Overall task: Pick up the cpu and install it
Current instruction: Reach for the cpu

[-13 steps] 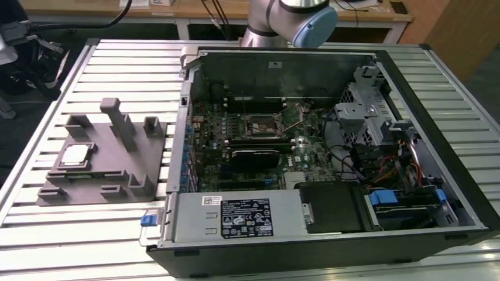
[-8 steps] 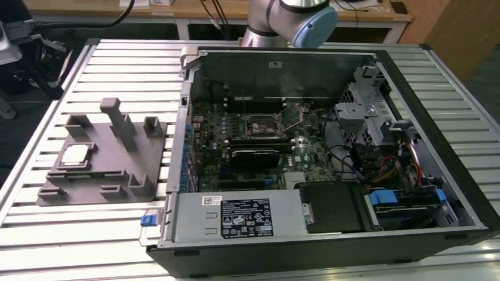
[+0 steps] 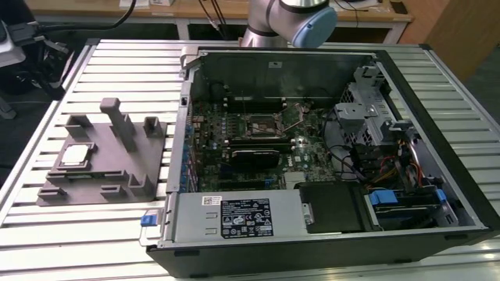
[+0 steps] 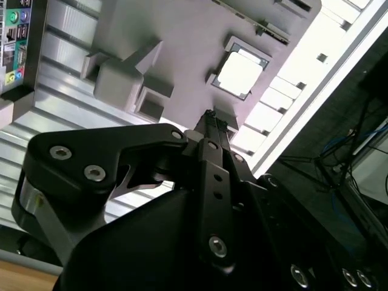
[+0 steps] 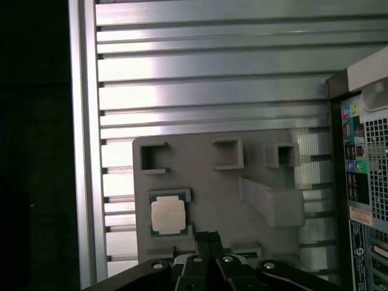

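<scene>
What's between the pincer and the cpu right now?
Nothing loose: only a bare stretch of the grey tray shows between the pincer and the cpu, in both wrist views.

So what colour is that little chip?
The cpu is silvery white; first wrist view shows it best.

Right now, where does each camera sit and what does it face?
Exterior view: off the grey-and-blue arm, whose joint shows, looking down on a ribbed metal table, open black computer case and grey moulded tray.
First wrist view: on the wrist, looking past the black gripper at the tray.
Second wrist view: the same, from a slanted angle.
Shared: all three show the small silvery square cpu in the tray.
</scene>
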Tool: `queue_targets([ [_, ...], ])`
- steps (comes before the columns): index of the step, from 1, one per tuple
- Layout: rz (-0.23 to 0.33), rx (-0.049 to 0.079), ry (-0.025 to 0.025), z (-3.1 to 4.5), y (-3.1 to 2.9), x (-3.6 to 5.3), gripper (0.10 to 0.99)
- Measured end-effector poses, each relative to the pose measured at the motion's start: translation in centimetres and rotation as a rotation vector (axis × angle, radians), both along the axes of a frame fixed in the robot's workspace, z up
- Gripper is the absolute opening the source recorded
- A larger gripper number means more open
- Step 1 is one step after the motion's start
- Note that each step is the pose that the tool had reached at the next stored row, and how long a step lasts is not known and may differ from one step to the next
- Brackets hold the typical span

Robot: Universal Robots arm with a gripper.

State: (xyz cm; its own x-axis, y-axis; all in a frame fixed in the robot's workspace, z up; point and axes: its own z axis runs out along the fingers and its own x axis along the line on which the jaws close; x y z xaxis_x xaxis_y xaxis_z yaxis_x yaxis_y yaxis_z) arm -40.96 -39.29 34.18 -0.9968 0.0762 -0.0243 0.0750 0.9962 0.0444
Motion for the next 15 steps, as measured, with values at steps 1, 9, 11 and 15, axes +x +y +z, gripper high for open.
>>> queue_targets([
  [1, 0.000, 0.000, -0.0002, -0.14, 0.13, 0.00, 0.106],
  [9, 0.000, 0.000, -0.0001, -1.49, 0.71, 0.03, 0.106],
  [11, 0.000, 0.000, -0.0002, -1.85, 0.74, 0.03, 0.106],
  [15, 0.000, 0.000, 0.0001, -2.03, 0.74, 0.03, 0.106],
])
